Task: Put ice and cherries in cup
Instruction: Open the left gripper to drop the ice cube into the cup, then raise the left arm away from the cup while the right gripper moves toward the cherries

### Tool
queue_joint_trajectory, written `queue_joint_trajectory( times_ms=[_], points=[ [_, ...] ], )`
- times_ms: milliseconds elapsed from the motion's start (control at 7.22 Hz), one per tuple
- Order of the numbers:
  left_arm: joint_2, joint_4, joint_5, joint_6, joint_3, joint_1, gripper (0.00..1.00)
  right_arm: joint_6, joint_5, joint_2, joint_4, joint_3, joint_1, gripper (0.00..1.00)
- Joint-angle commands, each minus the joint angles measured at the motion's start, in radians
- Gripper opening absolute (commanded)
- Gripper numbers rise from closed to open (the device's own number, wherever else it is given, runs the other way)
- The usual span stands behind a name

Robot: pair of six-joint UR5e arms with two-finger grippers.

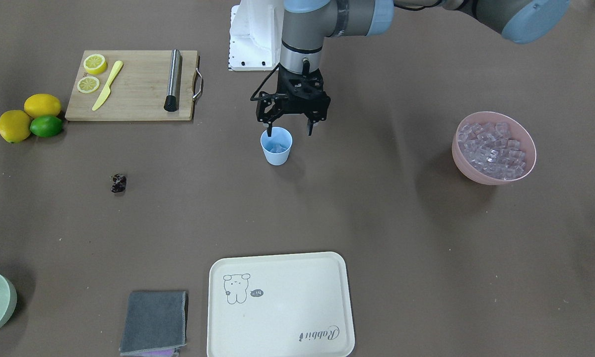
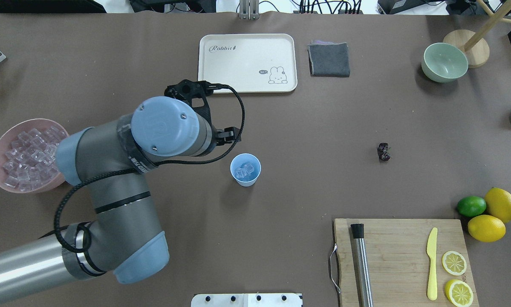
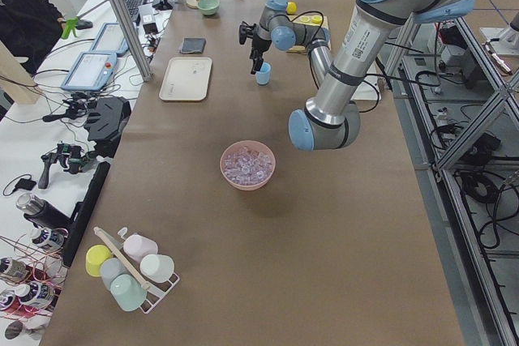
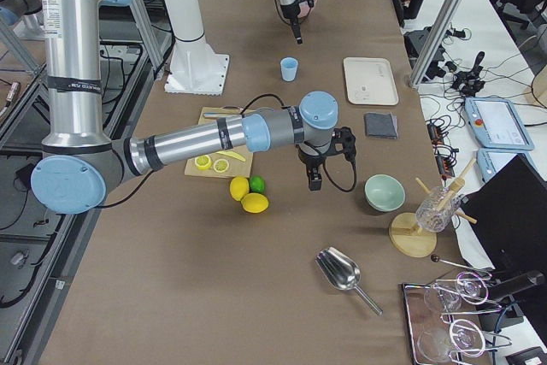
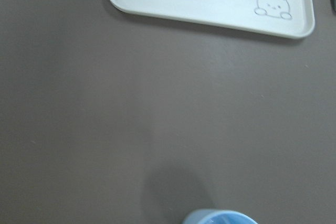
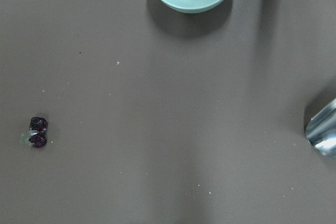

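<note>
At the left end of the desk a pink bowl is sitting, heaped with ice nearly to its rim. My left arm is reaching from that end toward the middle of the desk. I am holding my left fingers spread apart and pointing down at a slight tilt, gripping nothing. In the front-facing view one fingertip is hanging at the rim of the cup and the other is hanging off to its side; I cannot tell whether the first is touching. The light-blue cup is standing upright near the middle of the desk, with a few clear cubes lying in its bottom.

Beyond the cup, at the far edge, a cream tray with a rabbit drawing is lying flat, with a folded gray cloth just to its right. The cherries are lying on the bare desk in the right half, well apart from the cup.

At my own edge, toward the right end, a wooden cutting board is carrying a steel rod, a yellow knife and two lemon slices. Just past the board's far right corner, a lime and two lemons are huddling together. A pale green bowl is sitting near the far right corner.

My right fingers are hanging above the right end, between the lemons and the green bowl. They are showing only in the side view, and they are spread wide apart.
</note>
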Motion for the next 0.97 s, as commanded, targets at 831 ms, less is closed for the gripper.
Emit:
queue_joint_trajectory(
  times_ms=[831],
  points=[
    [0.13,0.124,-0.192,0.278,-0.135,-0.365,0.98,0.604,-0.347,0.23,0.2,-0.034,-0.531,1.0]
  ],
)
